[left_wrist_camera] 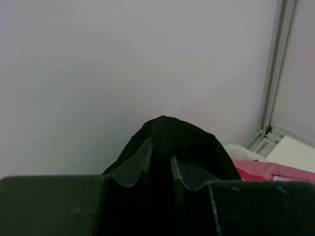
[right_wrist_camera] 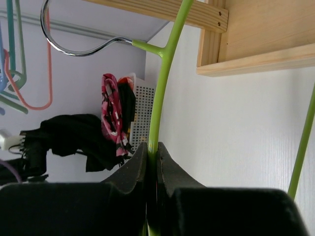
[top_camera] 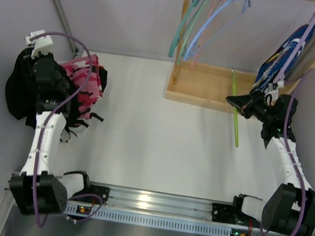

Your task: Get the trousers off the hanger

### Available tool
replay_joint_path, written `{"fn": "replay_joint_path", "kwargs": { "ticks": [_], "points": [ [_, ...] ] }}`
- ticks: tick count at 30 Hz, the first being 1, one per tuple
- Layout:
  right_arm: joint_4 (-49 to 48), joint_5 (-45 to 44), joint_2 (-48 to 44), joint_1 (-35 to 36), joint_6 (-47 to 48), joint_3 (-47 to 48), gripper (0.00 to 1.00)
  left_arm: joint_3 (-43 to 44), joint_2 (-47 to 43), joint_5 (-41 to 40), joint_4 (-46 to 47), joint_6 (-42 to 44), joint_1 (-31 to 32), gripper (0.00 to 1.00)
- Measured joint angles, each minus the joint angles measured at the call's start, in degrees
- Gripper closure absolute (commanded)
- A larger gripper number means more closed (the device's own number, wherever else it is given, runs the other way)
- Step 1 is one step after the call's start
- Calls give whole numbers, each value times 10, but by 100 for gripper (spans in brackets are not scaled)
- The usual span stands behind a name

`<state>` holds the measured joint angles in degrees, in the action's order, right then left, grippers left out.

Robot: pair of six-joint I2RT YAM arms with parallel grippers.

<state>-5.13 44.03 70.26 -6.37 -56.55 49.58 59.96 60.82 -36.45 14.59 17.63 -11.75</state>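
Trousers: the soft black pair (top_camera: 16, 88) bunches at the far left, its cloth pinched between the fingers of your left gripper (left_wrist_camera: 160, 167).
On your white table (top_camera: 159, 148), the wooden rack (top_camera: 199, 93) carries the blue-and-white pair (top_camera: 283, 53) at its right end, with thin pastel hangers (top_camera: 204, 24) to the left. The pink camouflage pair (top_camera: 86, 80) lies crumpled by the perforated white basket (right_wrist_camera: 142, 105). Your right gripper (right_wrist_camera: 151, 157) is clamped tight on the slim green hanger (right_wrist_camera: 160, 98), which crosses the rack's front edge.
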Motion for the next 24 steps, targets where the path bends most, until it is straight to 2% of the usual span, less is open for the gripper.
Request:
{"fn": "replay_joint_path", "kwargs": {
  "ticks": [9, 10, 13, 16, 17, 20, 21, 23, 24],
  "points": [
    [13, -2, -6, 0, 7, 12, 100, 55, 228, 25, 52, -75, 7, 100],
    [15, -2, -10, 0, 10, 15, 100, 57, 243, 26, 56, -80, 10, 93],
    [17, -2, -19, 0, 13, 20, 100, 57, 280, 35, 61, -93, 26, 90],
    [17, -2, -24, 0, 15, 23, 100, 57, 308, 38, 62, -97, 43, 77],
    [19, -2, -26, 0, 15, 25, 100, 57, 314, 39, 62, -96, 49, 62],
    [24, -2, -29, 0, 16, 31, 100, 57, 315, 46, 61, -91, 66, 41],
    [28, -2, -32, 0, 17, 34, 100, 59, 312, 50, 61, -92, 72, 31],
    [35, -3, -38, 0, 18, 39, 100, 62, 300, 63, 56, -87, 84, 24],
    [38, -3, -42, 0, 20, 43, 100, 64, 292, 69, 52, -85, 90, 18]
  ]
}}
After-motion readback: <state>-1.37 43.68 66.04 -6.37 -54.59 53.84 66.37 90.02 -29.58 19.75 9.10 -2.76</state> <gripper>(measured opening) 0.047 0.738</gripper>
